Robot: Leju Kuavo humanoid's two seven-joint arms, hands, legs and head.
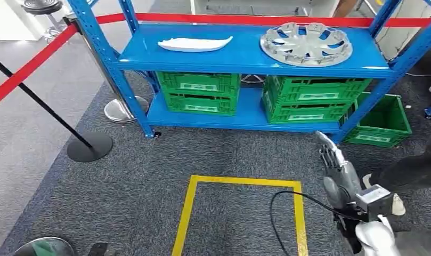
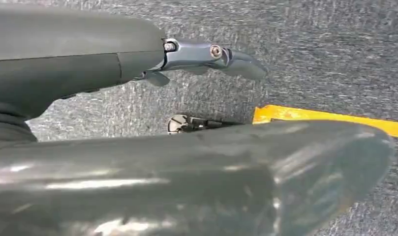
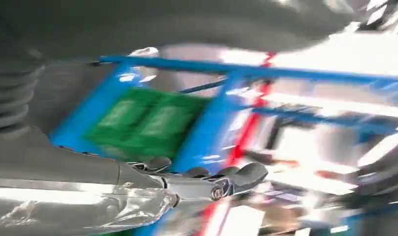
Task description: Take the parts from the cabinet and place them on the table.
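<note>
On the far left, a red barrier belt (image 1: 29, 66) runs between stanchions; black post base (image 1: 89, 146) and a chrome one (image 1: 120, 110) sit on grey carpet.

Blue rack (image 1: 245, 53), top shelf: white curved trim part (image 1: 194, 44) on the left, silver hubcap (image 1: 306, 44) on the right, well apart, both lying flat. No brand readable on either.

Lower shelf: two stacks of green crates, left stack (image 1: 199, 93) and right stack (image 1: 311, 98). Each crate has a pale label on its front, text too small to read. Contents can't be seen from here. One more green crate (image 1: 382, 121) stands on the floor beside the rack's right leg; what shows of its inside looks empty.

Yellow tape square (image 1: 245, 184) on the carpet in front of the rack, black cable (image 1: 277, 213) looping across it.

Left hand (image 2: 206, 54): over carpet near the tape, fingers extended, nothing in them.

Right hand (image 1: 338, 173): raised right of the tape square, below the rack, fingers straight and close together, holding nothing. Right wrist view is blurred, shows the rack and crates.
</note>
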